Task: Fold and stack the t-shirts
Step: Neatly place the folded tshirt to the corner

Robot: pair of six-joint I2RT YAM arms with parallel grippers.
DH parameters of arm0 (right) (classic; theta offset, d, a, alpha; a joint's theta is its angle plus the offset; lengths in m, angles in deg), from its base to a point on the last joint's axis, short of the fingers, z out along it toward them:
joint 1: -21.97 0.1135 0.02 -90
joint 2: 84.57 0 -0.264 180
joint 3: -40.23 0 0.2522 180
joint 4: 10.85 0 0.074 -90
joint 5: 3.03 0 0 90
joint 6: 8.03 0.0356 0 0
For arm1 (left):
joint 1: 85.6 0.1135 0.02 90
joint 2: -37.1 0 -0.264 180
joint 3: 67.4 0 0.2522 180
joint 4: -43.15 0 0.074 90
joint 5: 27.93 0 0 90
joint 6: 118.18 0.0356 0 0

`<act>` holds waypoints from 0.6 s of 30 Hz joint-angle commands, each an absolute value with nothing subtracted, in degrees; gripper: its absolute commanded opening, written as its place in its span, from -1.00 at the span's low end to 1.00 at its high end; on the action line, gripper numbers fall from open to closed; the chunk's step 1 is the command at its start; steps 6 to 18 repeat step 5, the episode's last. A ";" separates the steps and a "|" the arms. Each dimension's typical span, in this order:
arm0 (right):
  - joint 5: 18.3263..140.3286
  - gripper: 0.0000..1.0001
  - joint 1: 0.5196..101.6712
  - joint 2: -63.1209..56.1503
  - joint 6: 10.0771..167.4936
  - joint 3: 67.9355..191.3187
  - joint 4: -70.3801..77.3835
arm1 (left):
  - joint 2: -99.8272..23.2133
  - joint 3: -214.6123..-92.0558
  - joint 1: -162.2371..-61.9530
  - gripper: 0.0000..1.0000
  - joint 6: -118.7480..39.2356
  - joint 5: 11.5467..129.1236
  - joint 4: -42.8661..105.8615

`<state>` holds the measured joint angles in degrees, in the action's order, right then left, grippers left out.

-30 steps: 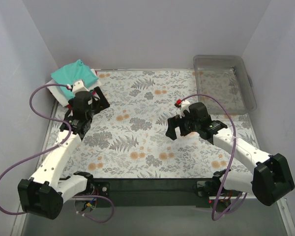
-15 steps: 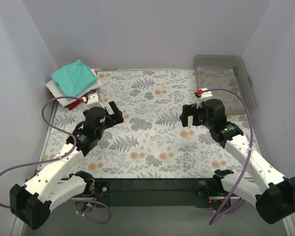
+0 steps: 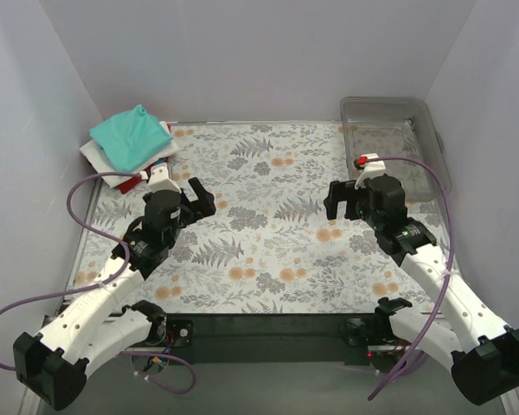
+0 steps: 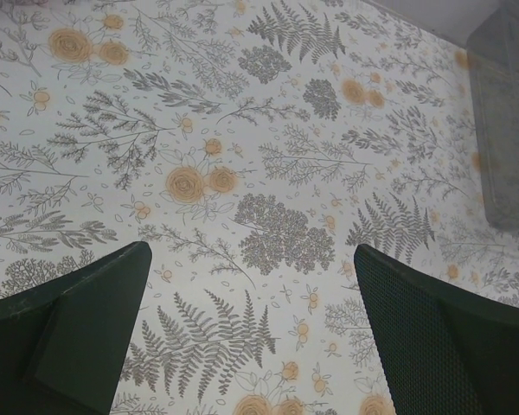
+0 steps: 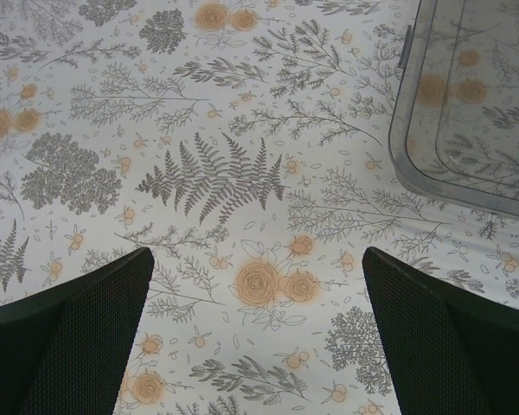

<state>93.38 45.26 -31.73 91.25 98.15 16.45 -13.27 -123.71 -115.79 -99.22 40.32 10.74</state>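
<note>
The t-shirts lie folded in a stack at the far left corner, partly off the floral mat: a teal shirt [image 3: 130,134] on top, a white one [image 3: 93,156] under it and a red edge [image 3: 130,180] at the bottom. A blue edge shows beside the red one. My left gripper [image 3: 197,199] is open and empty, right of and nearer than the stack, over the bare mat [image 4: 251,259]. My right gripper [image 3: 337,199] is open and empty over the mat's right half [image 5: 257,259]. Neither wrist view shows a shirt.
A clear grey plastic tray [image 3: 438,156] stands at the far right corner; its rim shows in the right wrist view [image 5: 405,164] and faintly in the left wrist view [image 4: 502,130]. The floral mat [image 3: 259,225] covers the table. White walls close three sides.
My left gripper has drawn back from the shirt stack, to the right and nearer. My right gripper has moved right, toward the tray. Both stay open and empty.
</note>
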 commanded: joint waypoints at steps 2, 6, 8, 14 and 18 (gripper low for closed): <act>95.05 0.97 45.08 -32.89 91.81 98.20 15.47 | -10.10 -122.30 -116.09 0.95 -97.52 40.98 12.96; 95.23 0.97 45.00 -33.32 91.99 98.11 15.47 | -10.19 -121.95 -116.09 0.94 -97.43 39.49 13.31; 95.23 0.97 45.00 -33.32 91.99 98.11 15.47 | -10.19 -121.95 -116.09 0.94 -97.43 39.49 13.31; 95.23 0.97 45.00 -33.32 91.99 98.11 15.47 | -10.19 -121.95 -116.09 0.94 -97.43 39.49 13.31; 95.23 0.97 45.00 -33.32 91.99 98.11 15.47 | -10.19 -121.95 -116.09 0.94 -97.43 39.49 13.31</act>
